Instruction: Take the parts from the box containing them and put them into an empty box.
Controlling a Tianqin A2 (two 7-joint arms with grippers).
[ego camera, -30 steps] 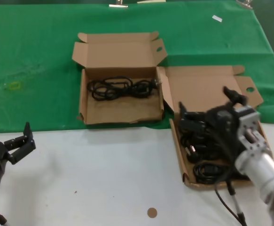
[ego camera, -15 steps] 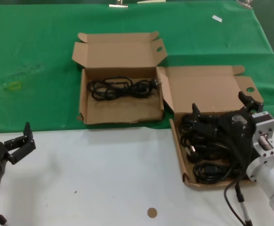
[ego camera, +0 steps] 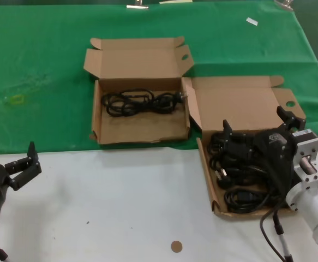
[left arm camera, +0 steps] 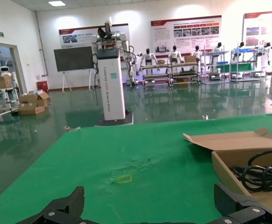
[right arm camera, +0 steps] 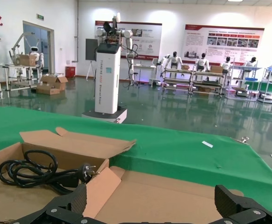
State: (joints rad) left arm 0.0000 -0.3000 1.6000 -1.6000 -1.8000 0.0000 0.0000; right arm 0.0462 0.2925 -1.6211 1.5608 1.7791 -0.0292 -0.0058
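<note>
right gripper (ego camera: 255,128) hangs over the box on the right (ego camera: 232,103), fingers spread wide and gripping nothing, right above the pile of black cords (ego camera: 240,177) in its tray. one cord (ego camera: 141,102) sits in the other box (ego camera: 139,128) on the green cloth (ego camera: 39,71). left gripper (ego camera: 22,164) is parked low on the left, also spread apart.

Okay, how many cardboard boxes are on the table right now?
2. One box sits on the green cloth with a single cord bundle inside; the other box, nearer the right gripper, holds a pile of cords. None seem hidden.
</note>
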